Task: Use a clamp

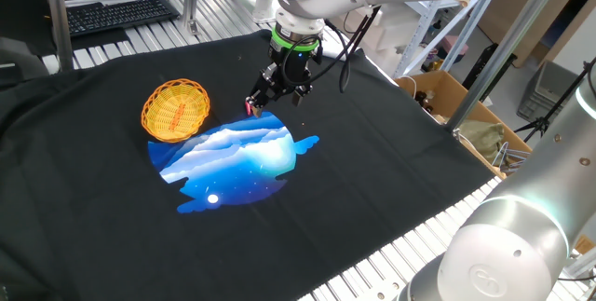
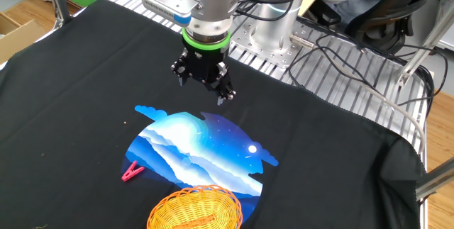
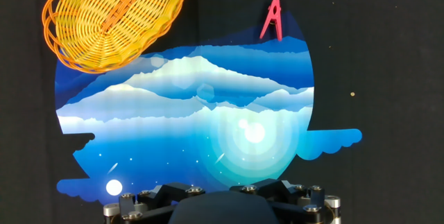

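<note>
presently: fingers, black, hanging above the desk, gripping nothing; they are spread open. below them, black cloth covering the desk, printed with a round blue-and-white sky picture. clamp, small, pink-red, lying flat on the cloth at the edge of the print, well apart from the fingers; in the hand view it sits at the print's top edge, legs splayed toward the print. basket, yellow wicker, oval, resting partly on the print's rim, near the clamp but not touching it. keyboard, black, on the slatted surface beyond the cloth.
</note>
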Motion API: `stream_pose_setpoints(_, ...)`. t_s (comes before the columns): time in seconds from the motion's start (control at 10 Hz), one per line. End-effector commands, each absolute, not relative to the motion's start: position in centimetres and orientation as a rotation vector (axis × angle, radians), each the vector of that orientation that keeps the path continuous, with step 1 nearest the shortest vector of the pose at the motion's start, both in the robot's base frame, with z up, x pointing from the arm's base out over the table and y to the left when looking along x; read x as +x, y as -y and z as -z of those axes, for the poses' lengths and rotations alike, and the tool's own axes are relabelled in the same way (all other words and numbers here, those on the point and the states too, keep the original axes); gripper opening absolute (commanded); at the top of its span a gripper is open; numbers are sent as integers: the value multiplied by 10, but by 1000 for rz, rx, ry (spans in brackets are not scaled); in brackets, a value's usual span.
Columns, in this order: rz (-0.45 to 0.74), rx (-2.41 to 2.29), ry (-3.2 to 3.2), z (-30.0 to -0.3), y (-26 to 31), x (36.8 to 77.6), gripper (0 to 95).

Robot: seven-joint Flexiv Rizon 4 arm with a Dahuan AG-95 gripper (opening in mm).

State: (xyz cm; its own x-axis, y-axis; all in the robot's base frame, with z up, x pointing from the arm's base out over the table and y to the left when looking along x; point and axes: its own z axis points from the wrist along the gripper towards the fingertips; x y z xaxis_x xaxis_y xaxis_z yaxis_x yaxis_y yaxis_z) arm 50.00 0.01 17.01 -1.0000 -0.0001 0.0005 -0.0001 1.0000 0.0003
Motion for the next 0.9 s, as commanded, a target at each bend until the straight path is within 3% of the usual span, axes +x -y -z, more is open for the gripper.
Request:
stream_pose_setpoints(0.1, -41, -129, 3134, -170, 0, 500, 0)
stream_pose_setpoints(0.9, -41, -116, 3128, -166, -2, 498, 0)
